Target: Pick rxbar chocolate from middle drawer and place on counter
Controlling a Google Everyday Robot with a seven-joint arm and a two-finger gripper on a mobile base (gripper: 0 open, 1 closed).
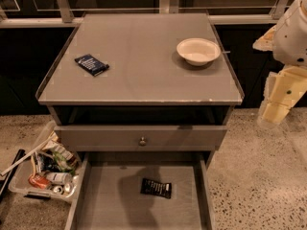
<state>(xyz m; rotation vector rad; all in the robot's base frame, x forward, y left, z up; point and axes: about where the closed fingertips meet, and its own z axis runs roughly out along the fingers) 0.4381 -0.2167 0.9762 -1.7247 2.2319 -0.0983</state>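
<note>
The rxbar chocolate, a small black bar with pale stripes, lies flat on the grey floor of the open middle drawer, right of its centre. The counter is the grey cabinet top above it. My gripper hangs at the far right of the view, beside the cabinet's right side, level with the counter's front edge. It is well away from the bar and holds nothing that I can see.
A dark blue packet lies on the counter's left part and a white bowl at its back right. A shut drawer front with a round knob sits above the open drawer. A clear bin of litter stands on the floor at left.
</note>
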